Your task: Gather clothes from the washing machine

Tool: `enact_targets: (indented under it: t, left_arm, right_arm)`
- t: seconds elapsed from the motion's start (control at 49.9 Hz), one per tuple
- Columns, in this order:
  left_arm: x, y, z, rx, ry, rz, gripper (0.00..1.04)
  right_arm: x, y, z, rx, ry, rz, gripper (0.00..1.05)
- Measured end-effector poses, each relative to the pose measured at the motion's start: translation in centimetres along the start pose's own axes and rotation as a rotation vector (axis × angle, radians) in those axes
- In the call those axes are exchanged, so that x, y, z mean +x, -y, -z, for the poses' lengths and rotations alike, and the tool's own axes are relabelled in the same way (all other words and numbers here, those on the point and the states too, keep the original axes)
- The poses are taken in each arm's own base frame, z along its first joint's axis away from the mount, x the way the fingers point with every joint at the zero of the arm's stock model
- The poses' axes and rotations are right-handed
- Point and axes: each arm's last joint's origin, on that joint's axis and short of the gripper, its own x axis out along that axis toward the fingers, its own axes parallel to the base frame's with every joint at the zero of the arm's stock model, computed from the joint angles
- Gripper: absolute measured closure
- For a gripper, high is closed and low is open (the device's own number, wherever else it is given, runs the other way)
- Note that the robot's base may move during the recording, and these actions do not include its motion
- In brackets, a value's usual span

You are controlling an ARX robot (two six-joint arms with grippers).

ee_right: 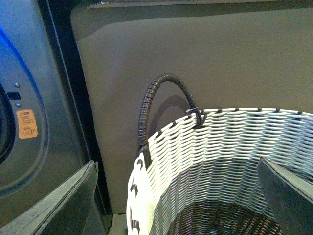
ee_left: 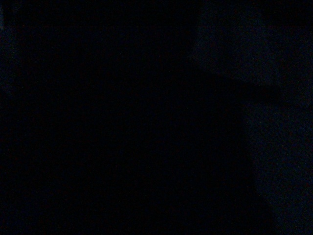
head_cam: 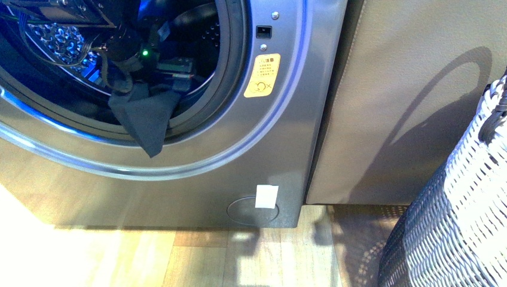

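One garment [head_cam: 143, 116]: dark navy, near black, soft and limp. It lies over the lower lip of the porthole, with one pointed corner hanging outside across the door ring. Its upper part is bunched inside the opening, under the left arm.

One washing machine [head_cam: 197, 179]: brushed grey metal front, round porthole open, thick dark gasket. The perforated steel drum [head_cam: 66, 42] is lit blue. Right of the opening are one orange sticker [head_cam: 262, 76] with rounded corners and one small black latch slot between two silver screw heads. Lower down, one white square label [head_cam: 266, 196] sits at the edge of one round flush cap.

Left hand [head_cam: 167, 66]: black, reaching into the drum from the upper left, with one green light glowing on the arm. The fingers are lost against the dark cloth, so I cannot tell whether they are apart or clamped on the garment. Left wrist view is dark; nothing read from it.

Right hand [ee_right: 176, 162]: two flat grey fingers [ee_right: 58, 200] spread wide apart with nothing between them, poised over the open mouth of the basket.

One basket [head_cam: 460, 209]: round, with white strips woven over a darker weave. It has one arched handle [ee_right: 146, 112] wrapped in dark cord. It stands on the floor to the right of the machine, well apart from the garment.

One plain matte grey-beige panel [head_cam: 406, 107] stands right of the machine and carries the curved shadow of the handle.

Floor [head_cam: 179, 257]: pale wood planks, with a bright sunlit patch at near left.
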Motion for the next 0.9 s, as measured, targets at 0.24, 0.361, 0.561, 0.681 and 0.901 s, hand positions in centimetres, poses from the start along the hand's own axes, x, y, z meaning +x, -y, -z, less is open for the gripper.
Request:
enact_targets:
  t: [0.24,0.361,0.561,0.681,0.901]
  left_arm:
    - [0.4,-2.1,-0.7,-0.108,-0.025,-0.124,0.07]
    - [0.5,-2.2,-0.8,-0.119,-0.035,-0.130,0.07]
    - [0.6,-1.9,-0.5,-0.109,-0.041,-0.068,0.07]
    - [0.8,-1.0,-0.1,-0.059,-0.056,-0.010,0.07]
    - [0.8,-0.2,0.4,-0.002,-0.076,0.026,0.07]
  right_arm:
    - [0.0,0.0,0.0,0.000,0.000,0.000,0.07]
    - [0.0,0.0,0.0,0.000,0.000,0.000,0.07]
    - [0.0,0.0,0.0,0.000,0.000,0.000,0.07]
    - [0.0,0.0,0.0,0.000,0.000,0.000,0.07]
    - [0.0,0.0,0.0,0.000,0.000,0.000,0.07]
